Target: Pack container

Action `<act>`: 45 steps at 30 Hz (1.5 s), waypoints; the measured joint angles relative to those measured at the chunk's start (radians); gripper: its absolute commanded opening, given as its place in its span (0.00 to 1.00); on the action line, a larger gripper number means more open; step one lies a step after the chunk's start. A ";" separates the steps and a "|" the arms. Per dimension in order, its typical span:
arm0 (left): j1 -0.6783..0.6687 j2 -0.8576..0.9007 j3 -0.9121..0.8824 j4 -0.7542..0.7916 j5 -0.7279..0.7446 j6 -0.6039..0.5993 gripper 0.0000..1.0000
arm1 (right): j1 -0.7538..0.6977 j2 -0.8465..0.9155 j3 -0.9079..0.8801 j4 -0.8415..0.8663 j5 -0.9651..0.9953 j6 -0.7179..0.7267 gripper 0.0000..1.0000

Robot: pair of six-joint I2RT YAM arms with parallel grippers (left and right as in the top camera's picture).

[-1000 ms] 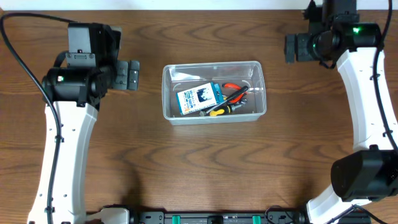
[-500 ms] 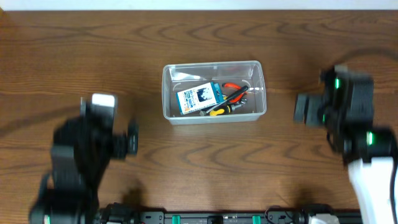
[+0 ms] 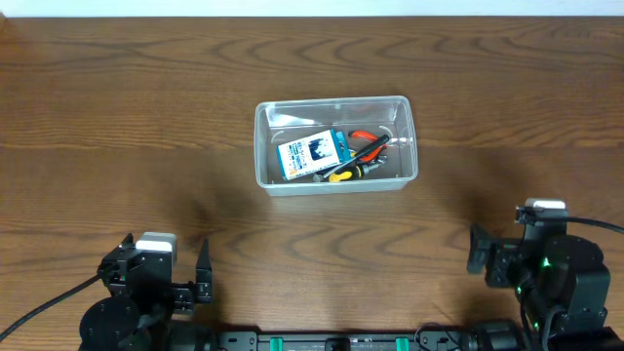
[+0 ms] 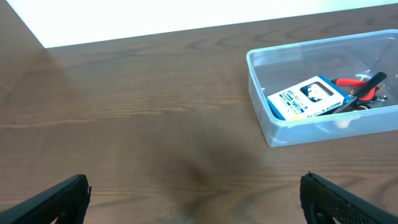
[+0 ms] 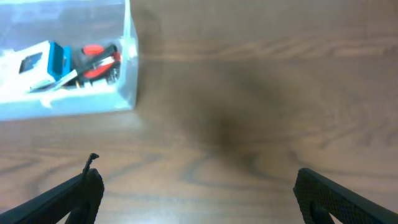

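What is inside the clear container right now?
In the container lie a blue-and-white box, a red-handled tool and a yellow-handled screwdriver, with the tools bunched beside the box. Anything under the box or the tool pile is covered and cannot be seen.

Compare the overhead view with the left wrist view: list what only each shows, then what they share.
Overhead only: the left arm and right arm, folded at the near edge, and the whole container, all four walls. Left wrist only: nothing. Both: the left end effector, open and empty, fingers spread wide, and the container holding the blue-and-white box and a red-handled tool, on the wooden table.
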 measured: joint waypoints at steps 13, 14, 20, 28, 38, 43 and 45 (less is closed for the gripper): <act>0.000 0.000 0.000 0.000 0.000 0.000 0.98 | 0.000 0.000 -0.006 -0.078 0.001 0.000 0.99; 0.000 0.000 0.000 0.000 0.000 0.000 0.98 | 0.000 0.000 -0.006 -0.078 0.001 0.000 0.99; 0.000 0.000 0.000 0.000 0.000 0.000 0.98 | 0.000 -0.002 -0.006 -0.077 0.005 0.000 0.99; 0.000 0.000 0.000 0.000 0.000 0.000 0.98 | 0.002 -0.195 -0.072 0.042 0.023 -0.001 0.99; 0.000 0.000 -0.003 0.000 0.000 0.000 0.98 | 0.009 -0.399 -0.624 0.874 -0.043 -0.050 0.99; 0.000 0.000 -0.003 0.000 0.000 0.000 0.98 | 0.017 -0.402 -0.791 1.064 -0.055 -0.144 0.99; 0.000 0.000 -0.003 0.000 0.000 0.000 0.98 | 0.017 -0.404 -0.819 1.045 -0.057 -0.189 0.99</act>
